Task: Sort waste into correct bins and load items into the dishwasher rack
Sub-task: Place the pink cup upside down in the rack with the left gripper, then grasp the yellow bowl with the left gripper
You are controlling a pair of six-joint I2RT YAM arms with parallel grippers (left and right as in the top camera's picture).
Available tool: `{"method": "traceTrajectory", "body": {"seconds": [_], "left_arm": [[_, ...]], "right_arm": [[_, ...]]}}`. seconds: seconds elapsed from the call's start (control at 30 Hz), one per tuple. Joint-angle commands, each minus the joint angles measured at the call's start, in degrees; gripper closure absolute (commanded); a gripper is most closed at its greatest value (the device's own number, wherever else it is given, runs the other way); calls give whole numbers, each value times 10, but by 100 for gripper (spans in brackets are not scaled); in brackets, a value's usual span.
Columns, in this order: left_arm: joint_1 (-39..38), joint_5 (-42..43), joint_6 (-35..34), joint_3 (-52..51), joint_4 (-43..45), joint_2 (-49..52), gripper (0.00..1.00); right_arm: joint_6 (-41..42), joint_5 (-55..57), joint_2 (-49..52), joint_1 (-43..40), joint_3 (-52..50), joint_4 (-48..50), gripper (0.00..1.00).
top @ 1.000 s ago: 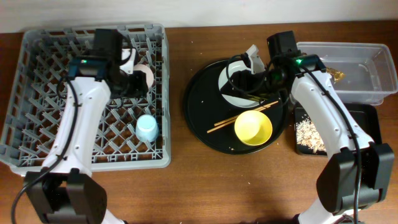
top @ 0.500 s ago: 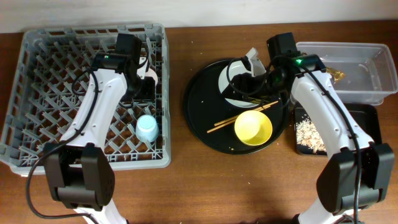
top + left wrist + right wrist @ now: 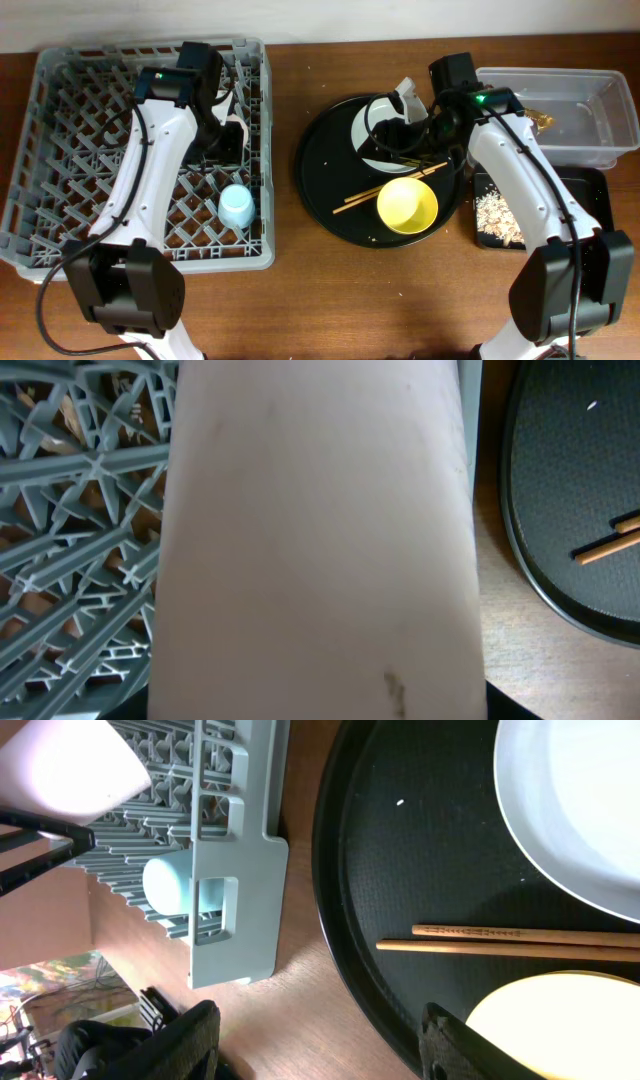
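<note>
Two cups at rack (image 3: 60, 90): blue cup (image 3: 236, 206) seated; pink cup (image 3: 320, 540), clamped in left gripper (image 3: 222, 118), being lowered, not yet released. Right gripper (image 3: 325, 1025) wide, empty.

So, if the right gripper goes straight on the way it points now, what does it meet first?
Probably the round black tray, on its bare floor just short of the wooden chopsticks. The right gripper is open and nothing stands in between. Depth is unclear.
</note>
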Motion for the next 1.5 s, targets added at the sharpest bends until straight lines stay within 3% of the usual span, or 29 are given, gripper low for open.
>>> {"method": "traceTrajectory", "body": {"seconds": [0.0,0.4,0.47,0.53,0.57,0.73,0.83,0.97,1.0,1.13,1.27,1.47], "left_arm": [[-4,-3,-6,10,-3,6,42],[-32,-13,-6,9,-15,84,36],[-31,-17,-6,9,-13,84,27],[-31,-23,-6,10,-10,84,3],[-31,-23,-6,12,-9,84,1],[-31,-19,-26,115,-49,84,1],[-41,31,-25,227,-99,83,1],[-87,87,-25,259,-107,84,1],[-105,96,-25,254,-105,86,1],[-184,104,-27,213,-62,91,2],[-257,96,-55,125,49,91,11],[-315,82,-66,-31,221,92,11]], "right_arm": [[-4,7,1,1,0,-2,35],[-4,11,1,1,0,-13,35],[-4,11,1,1,0,-13,35],[-4,11,1,1,0,-13,35],[-4,11,1,1,0,-13,35],[-4,11,-7,-5,9,-6,41],[-4,14,-48,-27,35,-16,43],[19,115,-139,-76,58,-74,41],[23,159,-171,-98,58,-101,38],[22,223,-249,-183,58,-180,2],[13,223,-261,-235,57,-233,2],[-4,223,-259,-236,41,-239,2]]}}
